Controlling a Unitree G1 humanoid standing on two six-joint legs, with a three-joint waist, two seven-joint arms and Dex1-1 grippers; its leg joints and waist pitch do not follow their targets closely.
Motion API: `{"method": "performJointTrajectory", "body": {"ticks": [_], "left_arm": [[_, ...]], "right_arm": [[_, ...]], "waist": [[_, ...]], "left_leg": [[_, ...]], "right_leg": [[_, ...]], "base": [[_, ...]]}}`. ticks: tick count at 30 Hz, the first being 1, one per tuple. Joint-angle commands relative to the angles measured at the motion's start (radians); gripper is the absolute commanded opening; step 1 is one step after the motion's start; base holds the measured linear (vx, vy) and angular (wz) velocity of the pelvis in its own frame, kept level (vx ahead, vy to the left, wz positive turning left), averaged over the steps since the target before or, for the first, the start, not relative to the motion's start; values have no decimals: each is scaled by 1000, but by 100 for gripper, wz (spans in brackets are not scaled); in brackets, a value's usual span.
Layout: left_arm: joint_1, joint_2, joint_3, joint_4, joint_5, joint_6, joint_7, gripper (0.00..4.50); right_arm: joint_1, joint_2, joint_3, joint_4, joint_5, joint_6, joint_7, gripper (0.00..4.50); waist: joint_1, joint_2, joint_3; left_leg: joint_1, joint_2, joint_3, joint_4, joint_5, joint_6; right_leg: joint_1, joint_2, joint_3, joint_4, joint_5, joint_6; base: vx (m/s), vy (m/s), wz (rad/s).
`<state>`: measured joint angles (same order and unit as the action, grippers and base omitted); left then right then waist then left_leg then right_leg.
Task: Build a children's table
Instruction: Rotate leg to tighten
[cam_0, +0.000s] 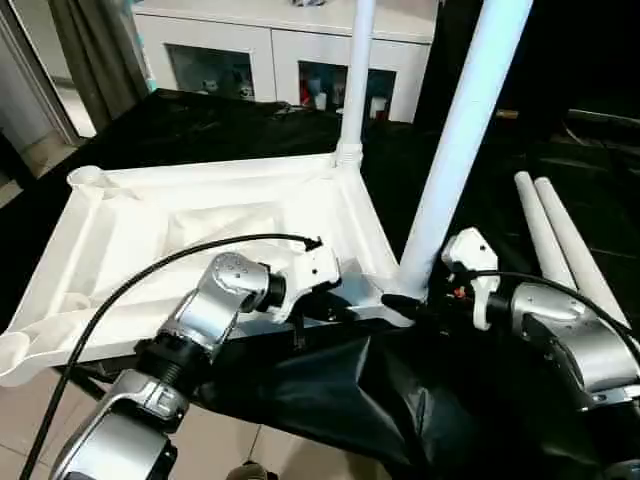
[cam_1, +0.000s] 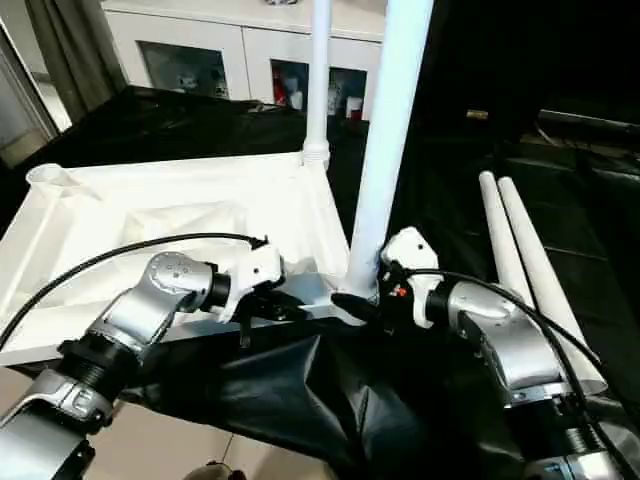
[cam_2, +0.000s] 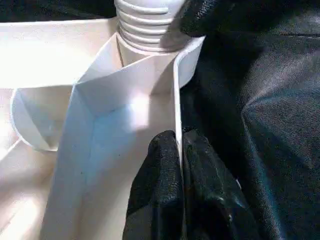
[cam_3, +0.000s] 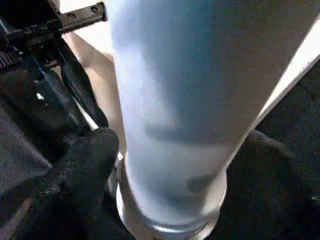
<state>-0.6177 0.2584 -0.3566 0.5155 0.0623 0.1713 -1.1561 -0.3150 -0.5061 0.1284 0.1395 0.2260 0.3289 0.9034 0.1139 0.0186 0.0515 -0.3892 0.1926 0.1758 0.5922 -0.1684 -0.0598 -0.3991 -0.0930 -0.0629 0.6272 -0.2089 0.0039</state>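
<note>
1. Your white plastic rectangular tabletop (cam_0: 200, 240) lies upside down on a work surface draped in black cloth (cam_0: 330, 400), with its ribbed underside and raised rim facing up.
2. Two long tapered white tube legs already stand upright in its round corner sockets: a far leg (cam_0: 355, 80) at the back corner and a near leg (cam_0: 455, 150) at the corner closest to you.
3. Two more white tube legs (cam_0: 560, 240) lie side by side on the cloth to your right, touching each other and well apart from the tabletop.
4. Your left gripper (cam_2: 179, 150) is pinched closed on the thin near rim of the tabletop, one black finger on each side of the wall, just beside the near leg's socket.
5. Your right gripper (cam_3: 165, 190) sits at the base of the near leg with its fingers spread wide around the tube; whether they press on it you cannot tell from here.
6. Expect the tabletop to be light and fairly stiff, though its thin rim may flex under a hard pinch.
7. Expect the smooth, tapered legs to be light, rigid and slippery. Take hold low, near the ridged end (cam_2: 145, 25), so the fingers do not slide up the taper.
8. The standing legs probably make the piece top-heavy, so keep the rim steadied.
</note>
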Motion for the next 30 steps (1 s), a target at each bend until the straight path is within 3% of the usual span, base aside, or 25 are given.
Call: {"method": "performJointTrajectory", "body": {"ticks": [1,11,16,20,21,22,23,26,29,30], "left_arm": [[-10,-10,9,-58,-40,-11,-15,0],[-2,-7,10,-66,-38,3,-5,0],[-16,-31,35,-35,-38,28,53,0],[-56,-89,63,56,-10,47,195,0],[-95,-134,77,130,15,59,315,0],[-96,-135,78,132,16,60,318,0],[-139,-181,101,207,28,80,443,0],[-193,-231,125,296,33,83,574,0],[-216,-253,126,330,38,72,606,0],[-225,-263,120,338,43,68,605,0]], "right_arm": [[-15,-10,9,4,6,14,12,365],[-6,-7,10,5,-4,12,22,288],[-1,46,-31,24,16,8,-38,272],[-8,158,-87,89,18,28,-216,272],[-15,226,-104,134,-14,38,-355,272],[-15,228,-104,135,-15,38,-358,272],[-29,289,-113,185,-59,41,-501,272],[-55,362,-101,239,-99,33,-616,272],[-75,411,-99,258,-100,29,-650,272],[-97,445,-103,273,-94,26,-669,272]], "waist": [[-3,-21,-66],[-4,-21,-65],[-7,-21,-63],[-13,-23,-63],[-18,-22,-61],[-21,-22,-64],[-22,-24,-64],[-25,-23,-64],[-23,-22,-64],[-24,-16,-61]], "left_leg": [[15,34,-5,-60,-126,90],[15,34,-5,-59,-123,91],[16,33,-5,-60,-136,83],[15,30,-6,-62,-130,69],[16,28,-4,-62,-136,64],[18,27,-5,-62,-136,50],[16,27,-6,-63,-136,49],[17,22,-6,-62,-118,43],[16,22,-6,-62,-128,52],[16,22,-6,-64,-135,55]], "right_leg": [[53,-52,41,-71,-48,-239],[53,-52,41,-69,-29,-247],[51,-52,41,-72,-52,-247],[52,-50,40,-73,-59,-244],[48,-49,40,-76,-71,-242],[50,-49,40,-75,-73,-242],[52,-51,39,-76,-74,-241],[55,-49,41,-77,-51,-233],[56,-51,41,-80,-56,-225],[55,-50,41,-82,-63,-221]], "base": [[0,0,0],[0,0,0],[0,0,0],[0,0,0],[0,0,0],[0,0,0],[0,0,0],[0,0,0],[0,0,0],[0,0,0]]}}
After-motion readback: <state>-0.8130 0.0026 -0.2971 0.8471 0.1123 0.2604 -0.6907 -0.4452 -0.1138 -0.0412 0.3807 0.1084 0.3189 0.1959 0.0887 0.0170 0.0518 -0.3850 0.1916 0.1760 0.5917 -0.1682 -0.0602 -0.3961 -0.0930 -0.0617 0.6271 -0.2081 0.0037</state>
